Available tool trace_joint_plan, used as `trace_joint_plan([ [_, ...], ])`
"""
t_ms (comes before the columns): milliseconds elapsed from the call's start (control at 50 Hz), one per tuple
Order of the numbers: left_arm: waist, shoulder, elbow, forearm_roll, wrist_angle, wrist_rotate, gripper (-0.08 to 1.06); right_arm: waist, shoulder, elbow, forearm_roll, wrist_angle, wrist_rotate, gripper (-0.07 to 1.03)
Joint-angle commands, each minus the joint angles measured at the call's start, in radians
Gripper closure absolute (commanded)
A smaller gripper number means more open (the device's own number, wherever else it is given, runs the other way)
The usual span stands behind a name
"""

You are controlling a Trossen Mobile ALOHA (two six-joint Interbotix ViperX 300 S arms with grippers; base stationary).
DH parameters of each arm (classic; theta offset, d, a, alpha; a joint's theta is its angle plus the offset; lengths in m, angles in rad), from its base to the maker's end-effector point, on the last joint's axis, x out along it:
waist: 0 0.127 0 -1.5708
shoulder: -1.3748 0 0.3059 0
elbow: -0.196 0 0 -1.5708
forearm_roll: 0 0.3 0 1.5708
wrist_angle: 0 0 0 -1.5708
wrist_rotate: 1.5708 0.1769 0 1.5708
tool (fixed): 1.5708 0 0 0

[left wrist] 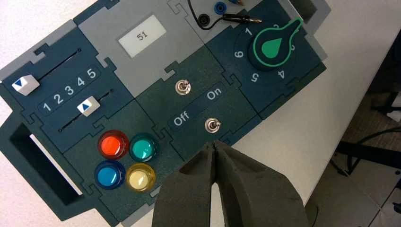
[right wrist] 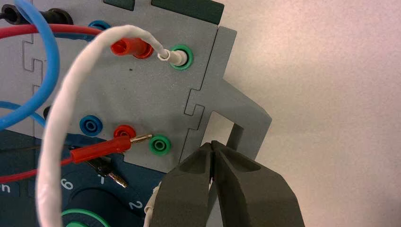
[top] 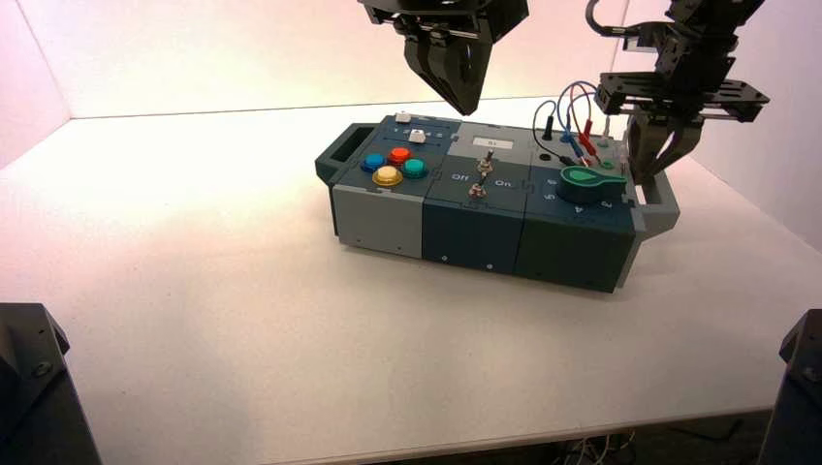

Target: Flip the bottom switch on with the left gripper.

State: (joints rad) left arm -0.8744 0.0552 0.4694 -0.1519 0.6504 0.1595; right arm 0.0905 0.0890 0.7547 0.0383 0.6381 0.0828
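White surface (top: 242, 320) under box (top: 388, 218) | left hand (left wrist: 215, 150) pressed together, poised above, tip just short of bottom switch (left wrist: 212, 125) | lever toward On, Off opposite | right hand (right wrist: 213, 149) pressed together, idle by wire corner.

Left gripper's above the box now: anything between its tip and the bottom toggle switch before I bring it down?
Nothing visible. The left gripper, fingers closed to a point, hangs over the bottom switch, with only bare panel between them.
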Motion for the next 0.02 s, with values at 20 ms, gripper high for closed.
trace_joint_plan([
  [20,0.000,-0.032,-0.014,0.003,-0.003,0.000,1.01,0.018,0.014,-0.005,0.005,0.005,-0.011,0.98],
])
